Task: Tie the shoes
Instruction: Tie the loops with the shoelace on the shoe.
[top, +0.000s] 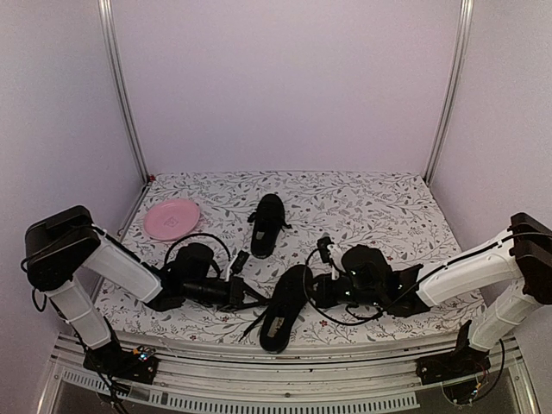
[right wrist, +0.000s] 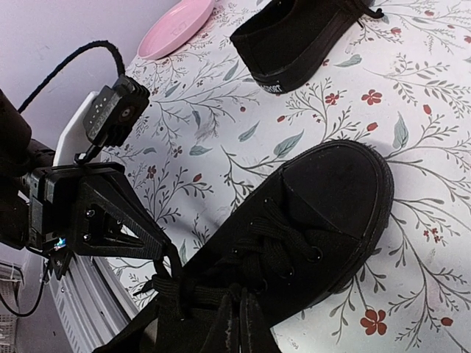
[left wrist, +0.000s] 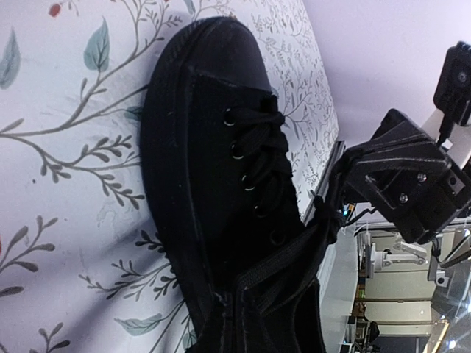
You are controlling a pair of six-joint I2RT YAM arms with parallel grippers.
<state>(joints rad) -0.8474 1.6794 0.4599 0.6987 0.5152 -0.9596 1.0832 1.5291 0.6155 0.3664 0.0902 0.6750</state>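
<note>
The near black shoe [top: 285, 309] lies at the table's front middle, toe pointing away, between my two grippers. The second black shoe [top: 267, 222] lies farther back, apart from both. My left gripper [top: 256, 300] is at the near shoe's left side. In the left wrist view its fingers [left wrist: 221, 323] are pressed together over the shoe [left wrist: 213, 147], shut on a flat black lace [left wrist: 287, 254] running up right. My right gripper [top: 313, 291] is at the shoe's right side. In the right wrist view its fingers [right wrist: 254, 327] are shut on a lace [right wrist: 199, 294] stretched left over the shoe [right wrist: 324, 213].
A pink plate [top: 172, 217] sits at the back left, also in the right wrist view [right wrist: 176, 26]. The far shoe shows in the right wrist view [right wrist: 294, 33]. The metal front rail [top: 285, 366] runs close to the near shoe's heel. Frame posts stand at both back corners.
</note>
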